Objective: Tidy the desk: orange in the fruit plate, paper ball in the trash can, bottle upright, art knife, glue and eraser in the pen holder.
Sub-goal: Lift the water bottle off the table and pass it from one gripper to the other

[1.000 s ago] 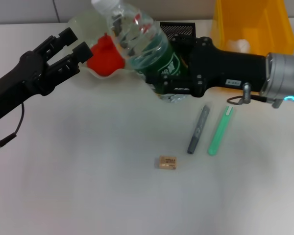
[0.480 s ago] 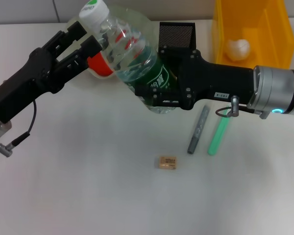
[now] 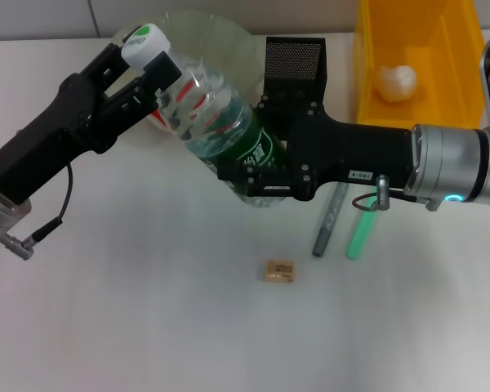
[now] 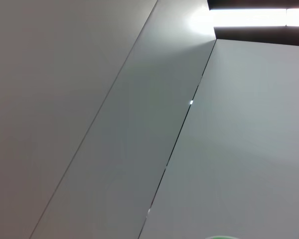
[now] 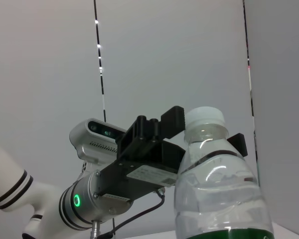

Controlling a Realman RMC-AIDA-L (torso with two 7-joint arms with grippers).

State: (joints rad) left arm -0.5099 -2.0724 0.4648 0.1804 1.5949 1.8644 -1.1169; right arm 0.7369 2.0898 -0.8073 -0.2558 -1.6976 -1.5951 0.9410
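The bottle (image 3: pixel 216 135) is clamped in the right pincer (image 3: pixel 257 167), its cap between the open left pincer (image 3: pixel 139 69).

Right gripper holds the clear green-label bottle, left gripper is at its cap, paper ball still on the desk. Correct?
One error: the white crumpled paper ball lies inside the yellow rectangular trash can, as the head view shows. The right gripper does hold the clear green-label bottle, left gripper at its cap.

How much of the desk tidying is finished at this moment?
Done: the paper ball lies in the trash can. In hand: the right gripper holds the bottle tilted above the desk, and the left gripper is at its cap. Left: the eraser is on the desk, outside the pen holder.
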